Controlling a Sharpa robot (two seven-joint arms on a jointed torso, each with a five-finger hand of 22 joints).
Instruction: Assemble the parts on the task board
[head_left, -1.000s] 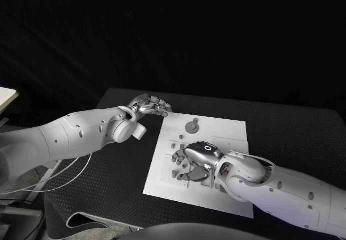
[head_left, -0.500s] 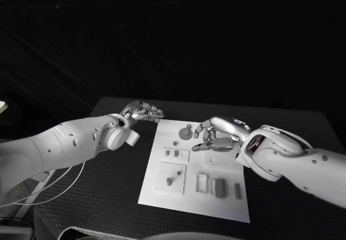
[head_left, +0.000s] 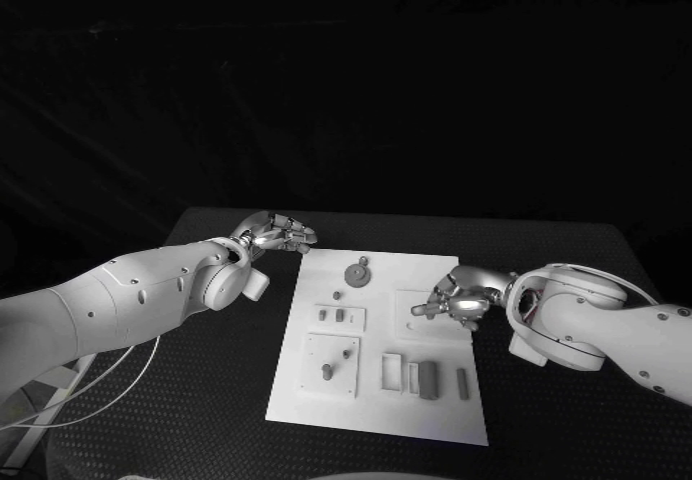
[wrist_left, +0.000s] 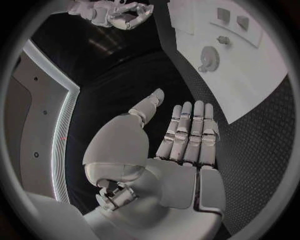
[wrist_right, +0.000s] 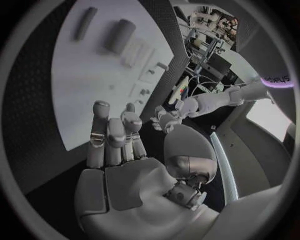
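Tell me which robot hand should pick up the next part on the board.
Right, probably. The right robot hand hovers over the task board near the parts; the left robot hand sits off its far corner, over the black table.

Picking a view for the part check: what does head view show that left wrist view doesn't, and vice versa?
Head view alone: the whole task board, with the row of bar-shaped parts at its near end, and the two hands seen from above, either side of the board.

Left wrist view alone: the left hand from behind, palm bare, fingers straight and close together, holding nothing.

Both: the round gear-like part at the board's far end, the black table, and the right hand.
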